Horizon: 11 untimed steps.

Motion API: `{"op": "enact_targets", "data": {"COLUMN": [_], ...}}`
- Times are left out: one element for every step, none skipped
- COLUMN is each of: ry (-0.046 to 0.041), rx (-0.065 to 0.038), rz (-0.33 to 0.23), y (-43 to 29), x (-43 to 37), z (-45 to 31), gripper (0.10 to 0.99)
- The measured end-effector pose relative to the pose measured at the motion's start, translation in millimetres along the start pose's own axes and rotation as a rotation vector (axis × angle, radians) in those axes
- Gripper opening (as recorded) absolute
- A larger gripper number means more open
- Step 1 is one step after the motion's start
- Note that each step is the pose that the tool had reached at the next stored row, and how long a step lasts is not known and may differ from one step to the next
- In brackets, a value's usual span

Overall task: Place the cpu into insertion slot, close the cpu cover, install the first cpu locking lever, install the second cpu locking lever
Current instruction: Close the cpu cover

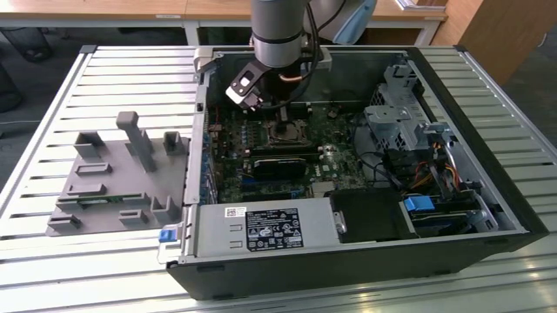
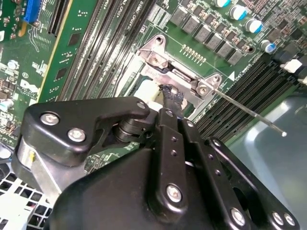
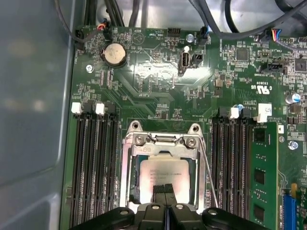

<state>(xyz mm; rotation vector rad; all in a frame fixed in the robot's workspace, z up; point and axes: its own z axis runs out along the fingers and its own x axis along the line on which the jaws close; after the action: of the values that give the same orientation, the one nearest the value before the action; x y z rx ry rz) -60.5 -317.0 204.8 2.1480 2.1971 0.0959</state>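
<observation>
The gripper (image 3: 165, 188) is closed, fingertips pressed together with nothing between them, poised over the cpu (image 3: 165, 171) inside the cpu cover (image 3: 163, 149) window. Contact is unclear.

a: where's the end effector (image 3: 166, 188)?
b: fingertips pressed together, over the grey top of the cpu (image 3: 165, 168).
a: and the cpu cover (image 3: 132, 172)?
b: lying flat around it, chip showing through the window. a thin lever (image 3: 206, 167) runs beside, memory slots (image 3: 93, 163) flanking.
</observation>
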Motion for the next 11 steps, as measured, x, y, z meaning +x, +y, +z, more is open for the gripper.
{"op": "enact_targets", "data": {"ry": [0.0,0.0,0.0,0.0,-0.0001,0.0001,0.0001,0.0001,0.0,0.0001,0.0], "rx": [0.0,0.0,0.0,0.0,0.0,0.0,0.0,0.0,0.0,0.0,0.0], "rz": [0.0,0.0,0.0,0.0,0.0,0.0,0.0,0.0,0.0,0.0,0.0], "y": [-0.7,-1.4,-2.0,-2.5,-3.0,-3.3,-3.4,-3.4,-3.5,-3.6,-3.6], "x": [0.0,0.0,0.0,-0.1,-0.1,0.0,0.0,0.0,0.0,0.0,0.0], "z": [0.1,0.3,0.5,0.7,0.9,1.3,1.9,2.5,3.2,3.8,4.6], "gripper": [0.106,0.106,0.106,0.106,0.106,0.106,0.106,0.106,0.106,0.106,0.106]}}
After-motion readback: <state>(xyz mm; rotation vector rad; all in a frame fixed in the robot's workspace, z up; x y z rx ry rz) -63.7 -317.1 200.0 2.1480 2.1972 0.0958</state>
